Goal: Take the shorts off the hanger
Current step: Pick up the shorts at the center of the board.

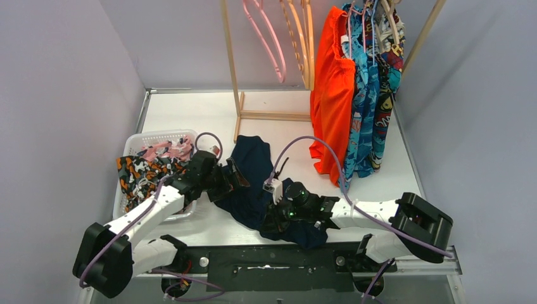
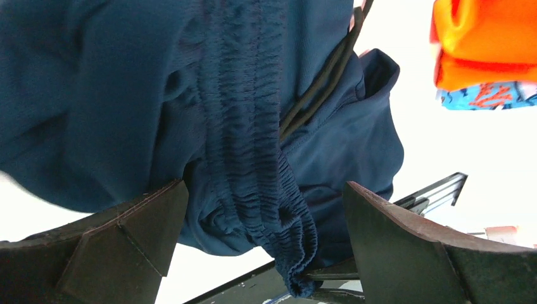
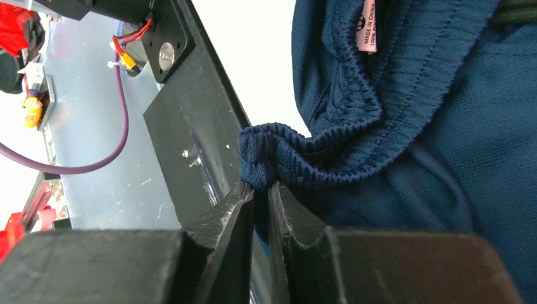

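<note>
navy shorts (image 1: 252, 163) lying crumpled, orange-red shorts (image 1: 332, 95) hanging

Navy shorts (image 1: 252, 166) lie crumpled on the table (image 1: 190, 111), right between the two arms. The left gripper (image 1: 233, 179) is at their left edge, and the right gripper (image 1: 271, 223) is down on their near end. The basket (image 1: 149, 137) on the left holds printed pairs. Orange shorts (image 1: 332, 101) hang on the rack (image 1: 231, 69) beside blue patterned ones (image 1: 364, 114), with a pink hanger (image 1: 269, 44) further left.

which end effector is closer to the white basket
Left. The left end effector is just right of the basket; the right end effector is farther right, shut on the navy shorts.
</note>
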